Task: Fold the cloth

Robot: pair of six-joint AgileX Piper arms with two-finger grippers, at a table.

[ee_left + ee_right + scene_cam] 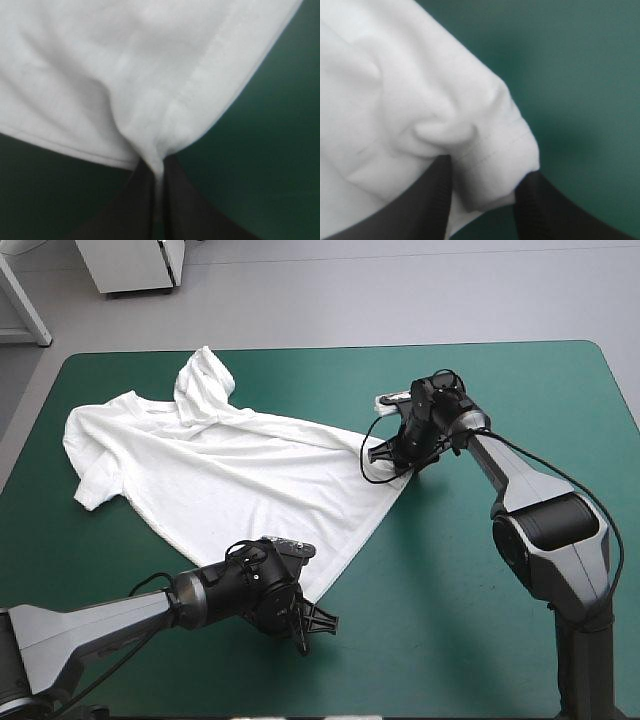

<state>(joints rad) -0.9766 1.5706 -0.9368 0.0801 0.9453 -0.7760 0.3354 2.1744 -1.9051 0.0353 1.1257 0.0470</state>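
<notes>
The white T-shirt (220, 470) lies spread on the teal-green cover, collar toward the table's left edge and hem toward the middle. One sleeve (205, 380) is bunched up at the far side. My left gripper (308, 618) is at the near hem corner, shut on a pinched fold of the T-shirt (125, 65); in its own view the gripper (159, 175) forms a narrow arch around the cloth. My right gripper (395, 455) is at the far hem corner. In its own view the gripper (485, 195) stands open, with a puckered corner of the T-shirt (395, 100) between its fingers.
Teal-green cover (480, 390) stretches from the shirt's hem to the table's rounded right edge (625, 400). A strip of cover (420, 660) also lies between the shirt and the near edge. The shirt's collar side reaches close to the left edge.
</notes>
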